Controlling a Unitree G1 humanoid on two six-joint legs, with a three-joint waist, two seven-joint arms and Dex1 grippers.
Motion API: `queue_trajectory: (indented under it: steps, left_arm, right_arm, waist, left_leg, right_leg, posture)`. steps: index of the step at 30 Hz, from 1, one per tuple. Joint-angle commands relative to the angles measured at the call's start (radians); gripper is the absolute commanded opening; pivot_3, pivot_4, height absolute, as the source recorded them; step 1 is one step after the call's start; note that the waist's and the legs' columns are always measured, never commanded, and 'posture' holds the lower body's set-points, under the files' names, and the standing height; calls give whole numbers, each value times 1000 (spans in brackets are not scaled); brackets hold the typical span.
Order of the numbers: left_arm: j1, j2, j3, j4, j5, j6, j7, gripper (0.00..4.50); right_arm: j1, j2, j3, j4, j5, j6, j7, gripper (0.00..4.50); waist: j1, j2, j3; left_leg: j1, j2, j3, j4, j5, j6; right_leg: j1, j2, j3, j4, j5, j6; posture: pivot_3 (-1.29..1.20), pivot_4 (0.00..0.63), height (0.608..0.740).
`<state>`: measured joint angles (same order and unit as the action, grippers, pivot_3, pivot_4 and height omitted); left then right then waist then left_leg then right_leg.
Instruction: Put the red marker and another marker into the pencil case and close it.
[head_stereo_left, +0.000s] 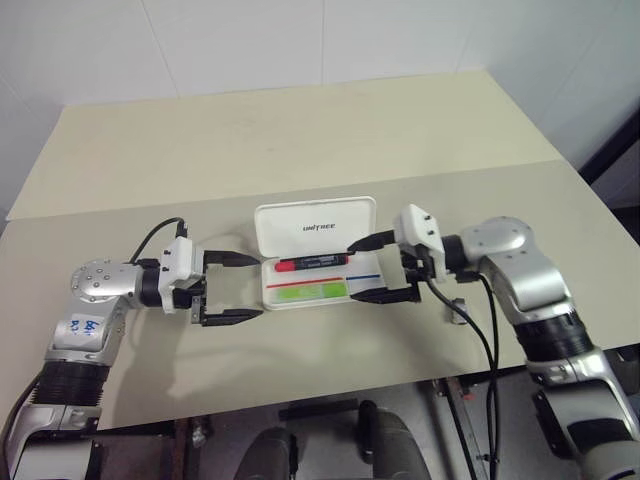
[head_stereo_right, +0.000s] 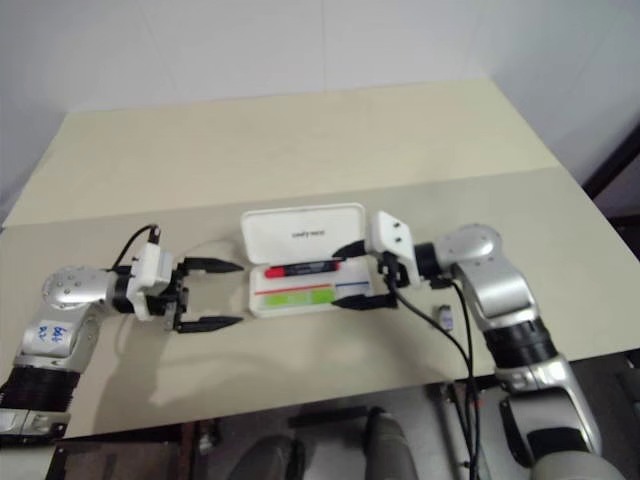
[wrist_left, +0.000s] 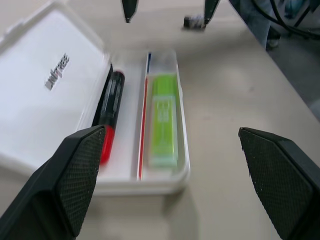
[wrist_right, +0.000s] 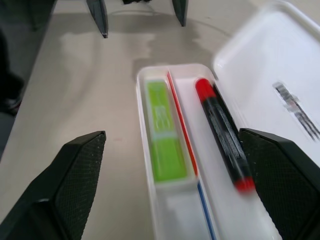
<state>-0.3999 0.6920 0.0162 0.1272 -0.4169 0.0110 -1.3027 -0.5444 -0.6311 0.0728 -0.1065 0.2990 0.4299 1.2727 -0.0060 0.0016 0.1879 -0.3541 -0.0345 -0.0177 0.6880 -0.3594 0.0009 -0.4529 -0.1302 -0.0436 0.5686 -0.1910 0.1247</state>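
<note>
— What stands at the centre of the frame?

— A pale beige table, with a faint seam crossing it from left to right.

— And behind it?

— A white wall along the top of the frame (thin panel lines show on it).

— The lower edge?

— Grey floor below the table's near edge, and a dark gap at the far right.

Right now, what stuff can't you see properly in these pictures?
- Small grey thing by the right arm: too small to identify in the head views.
- Lettering on the pencil case lid: blurred in the right wrist view.
- Red marker: its near end sits behind the left gripper finger in the left wrist view.
- Green highlighter: label print too blurred to read.
</note>
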Motion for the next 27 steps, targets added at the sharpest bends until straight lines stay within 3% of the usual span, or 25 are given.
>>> queue_trajectory:
  steps: [1, 7, 14, 18, 27]
  left_arm:
    - [-12, -22, -14, -21, -3, 1, -2, 4500]
    - [0, -54, -40, -25, -6, 9, -14, 4500]
    - [-6, -104, -79, -20, -14, 40, -31, 4500]
    - [-27, -118, -95, -3, -10, 44, -54, 4500]
    - [-98, -136, -104, 73, 5, 22, -84, 4500]
  right_arm:
    - [140, -38, -162, -186, 73, 103, -133, 4487]
    - [411, -11, -375, -421, 110, 204, -383, 4487]
    - [672, 112, -552, -635, 109, 272, -652, 4487]
    - [756, 180, -551, -704, 133, 307, -748, 4487]
    - [898, 336, -397, -701, 43, 258, -927, 4487]
  waist:
    - [5, -1, 0]
    - [8, -1, 0]
    - [16, -1, 0]
    - [21, -2, 0]
    - [16, -2, -1]
  left_leg:
    - [0, 0, 0, 0, 0, 0]
    - [3, 0, 0, 1, -1, 1]
    - [3, 0, -1, 2, -2, 5]
    - [3, 0, -1, 5, -4, 9]
    - [4, 0, -1, 5, -4, 9]
  right_leg:
    - [0, 0, 0, 0, 0, 0]
    - [5, 0, 0, -1, 1, 0]
    - [7, 0, 0, -1, 2, 0]
    - [8, 0, 1, -1, 2, 0]
    - [8, 1, 1, -1, 3, -2]
  posture:
    - [0, 150, 740]
    - [0, 150, 740]
    - [0, 150, 740]
    - [0, 150, 740]
    - [0, 150, 740]
